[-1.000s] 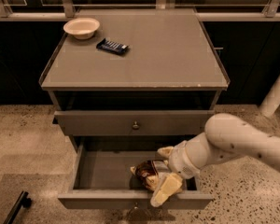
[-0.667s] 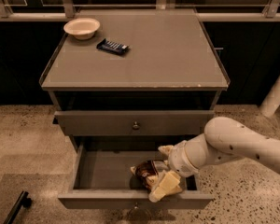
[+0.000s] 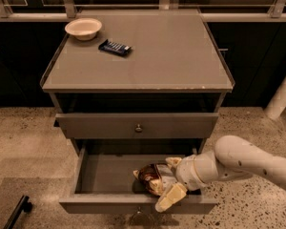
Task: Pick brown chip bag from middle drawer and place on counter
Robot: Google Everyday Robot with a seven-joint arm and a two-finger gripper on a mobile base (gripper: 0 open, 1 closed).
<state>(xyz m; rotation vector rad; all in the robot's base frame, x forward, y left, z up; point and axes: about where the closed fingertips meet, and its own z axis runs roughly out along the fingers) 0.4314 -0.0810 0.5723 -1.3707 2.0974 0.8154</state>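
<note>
The brown chip bag (image 3: 150, 177) lies crumpled in the open middle drawer (image 3: 105, 205), right of its middle, with a white label panel facing right. My gripper (image 3: 172, 180) reaches into the drawer from the right on a white arm. Its cream fingers (image 3: 170, 197) stand wide apart, one in front of the bag's right end and one behind it, so the gripper is open around that end. The bag rests on the drawer floor. The counter (image 3: 152, 61) is the grey top of the cabinet above.
A cream bowl (image 3: 83, 28) and a small flat dark bar packet (image 3: 115, 47) sit on the counter's back left. A shut knobbed drawer front (image 3: 138, 125) overhangs the open drawer. A white post (image 3: 281, 99) stands at the right, and a black object (image 3: 16, 212) lies on the floor at the lower left.
My gripper has moved down at the bag's right end, and the bag lies in the same place.
</note>
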